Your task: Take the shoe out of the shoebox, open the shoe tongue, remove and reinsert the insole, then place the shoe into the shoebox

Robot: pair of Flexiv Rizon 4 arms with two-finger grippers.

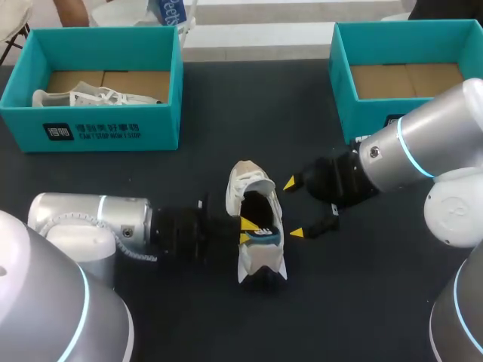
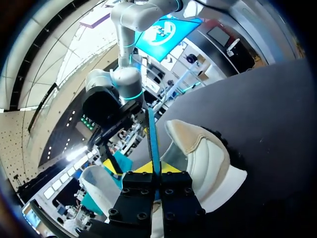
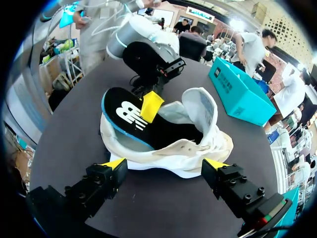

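1. Left gripper — its yellow-tipped fingers are pinching the thin black foam insole with the blue edge flat between them, near its heel end.
2. The insole is sitting half out of the white-and-cream mesh trainer, with its forepart lying inside. Whether it is on its way out or back in cannot be told.
3. Right gripper — its fingers are standing wide apart just beside the trainer's sole edge and are holding nothing.
4. The trainer is resting on the black table between the two grippers, with its tongue raised clear of the opening. Unboxing and tongue-opening are therefore judged done.
5. The teal cardboard shoebox at the right is standing empty, so finishing the insole step and boxing the trainer are judged outstanding.
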